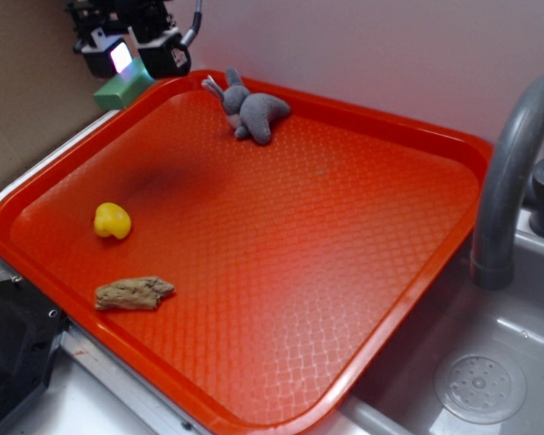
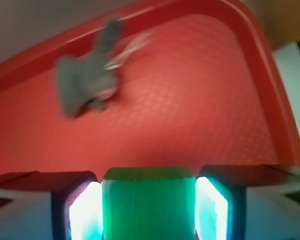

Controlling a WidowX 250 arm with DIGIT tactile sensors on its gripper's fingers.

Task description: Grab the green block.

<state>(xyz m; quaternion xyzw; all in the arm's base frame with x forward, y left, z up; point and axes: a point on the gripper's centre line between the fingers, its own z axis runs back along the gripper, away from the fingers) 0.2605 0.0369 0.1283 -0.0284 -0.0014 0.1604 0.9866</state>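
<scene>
The green block (image 1: 122, 89) hangs in the air above the far left corner of the orange tray (image 1: 408, 272), held by my gripper (image 1: 131, 59). In the wrist view the green block (image 2: 149, 205) fills the gap between both glowing pads (image 2: 83, 212), which press against its sides. My gripper (image 2: 148, 210) is shut on the block, lifted off the tray surface.
A grey plush (image 1: 251, 111) lies at the tray's far edge, blurred plush (image 2: 87, 82) in the wrist view. A yellow rounded toy (image 1: 111, 220) and a brown wood-like piece (image 1: 133, 293) sit at the tray's left. A grey faucet (image 1: 512, 172) and sink drain (image 1: 480, 387) stand on the right.
</scene>
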